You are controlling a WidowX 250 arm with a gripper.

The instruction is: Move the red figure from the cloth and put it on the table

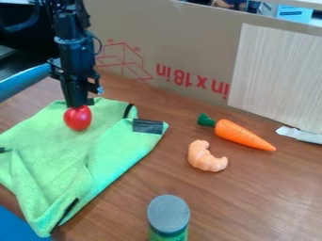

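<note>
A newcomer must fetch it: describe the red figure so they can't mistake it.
On the brown wooden table, find the crumpled bright green cloth. Toward its far side, below the black gripper, is a glossy, rounded red figure. Its round shape and red colour set it apart from the orange carrot with a green top and the curved, peach-coloured piece, both off the cloth.

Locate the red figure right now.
In the camera view, the red figure is at mid-height on the left, directly under the gripper and over the cloth.
</note>
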